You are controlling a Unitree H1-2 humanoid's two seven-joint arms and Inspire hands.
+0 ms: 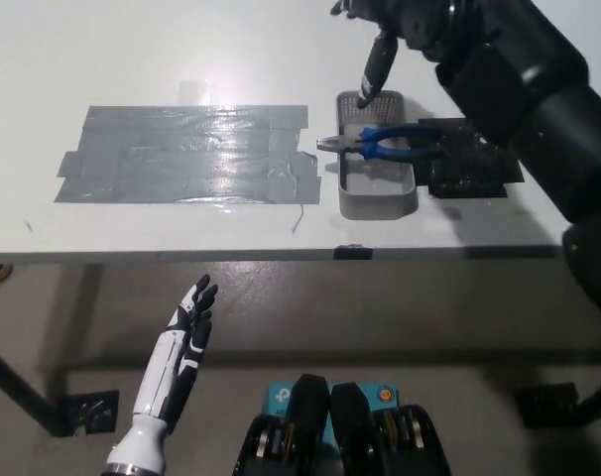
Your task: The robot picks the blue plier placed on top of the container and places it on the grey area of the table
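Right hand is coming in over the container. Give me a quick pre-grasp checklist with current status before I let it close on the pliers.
1. Blue pliers lie across the rim of the grey container, handles toward the right: ok.
2. Right hand open, holding nothing: ok.
3. Right hand over the handles: not ok; its fingers point down at the container's far end.
4. Grey taped area has nothing on it: ok.
5. Left hand resting below the table edge, out of the way: ok.
6. Height above the pliers: cannot tell.
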